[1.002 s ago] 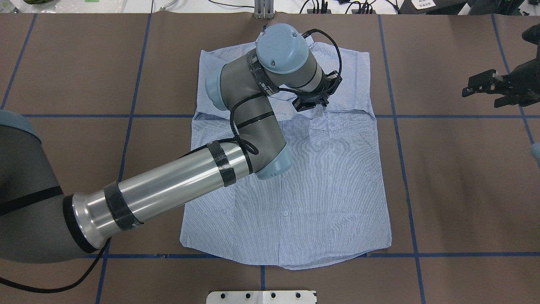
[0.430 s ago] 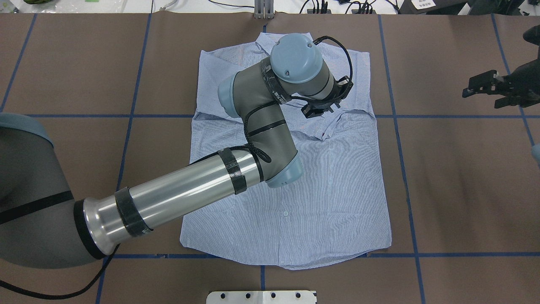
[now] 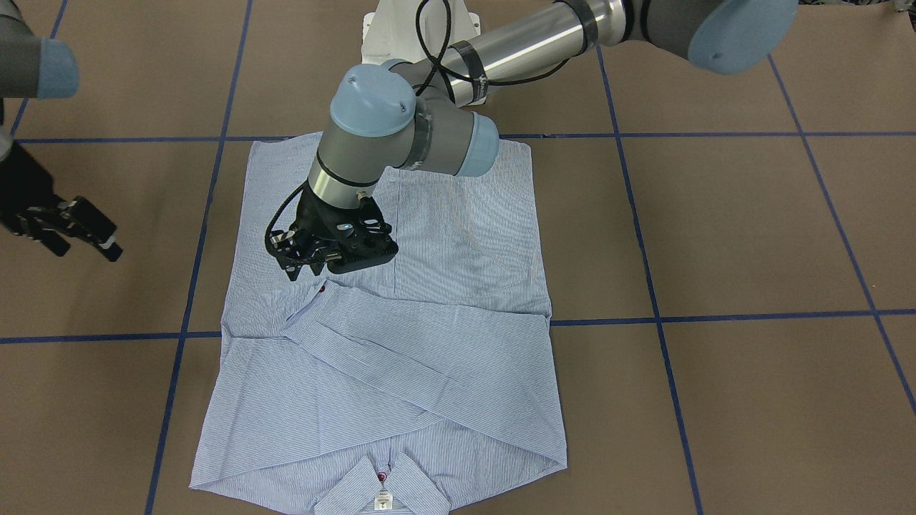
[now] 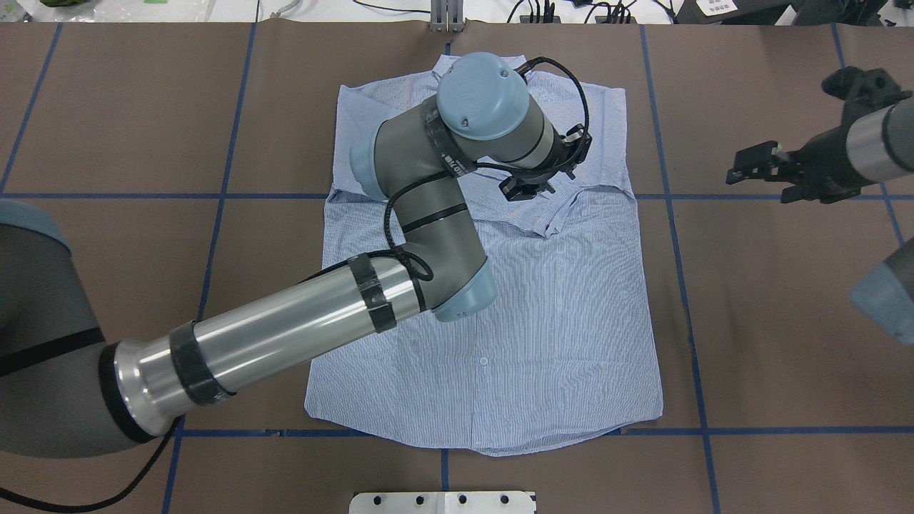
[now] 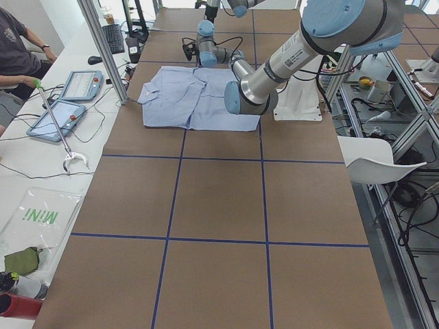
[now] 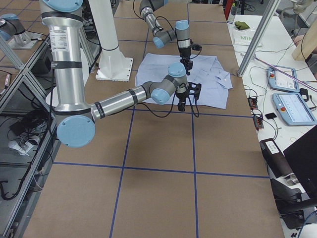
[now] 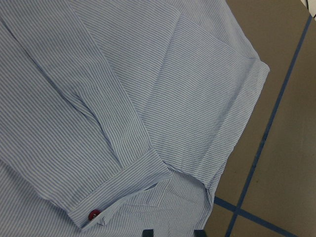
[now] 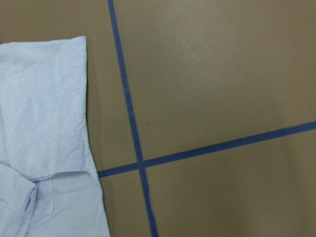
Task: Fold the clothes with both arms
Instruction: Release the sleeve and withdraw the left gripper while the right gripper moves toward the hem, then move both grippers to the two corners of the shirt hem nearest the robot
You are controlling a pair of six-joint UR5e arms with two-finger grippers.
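Observation:
The light-blue striped shirt (image 4: 564, 307) lies flat on the brown table, collar at the far edge (image 3: 383, 486), both sleeves folded across it. A sleeve cuff with a dark red button (image 7: 92, 214) lies loose on the shirt (image 3: 323, 287). My left gripper (image 4: 527, 191) hovers just above that cuff, open and empty (image 3: 308, 272); only its fingertips (image 7: 148, 233) show in the left wrist view. My right gripper (image 4: 742, 165) is open and empty over bare table to the right of the shirt (image 3: 86, 243). The right wrist view shows the shirt's folded edge (image 8: 49, 113).
Blue tape lines (image 4: 671, 214) grid the brown table cover. The white pedestal base (image 4: 443, 502) stands at the near edge. An aluminium post (image 5: 103, 48), two tablets (image 5: 58, 120) and a seated operator (image 5: 14, 41) are beyond the far side.
My right gripper has moved left toward the shirt's right edge. My left wrist swung a little right and then back above the cuff, which now lies on the shirt.

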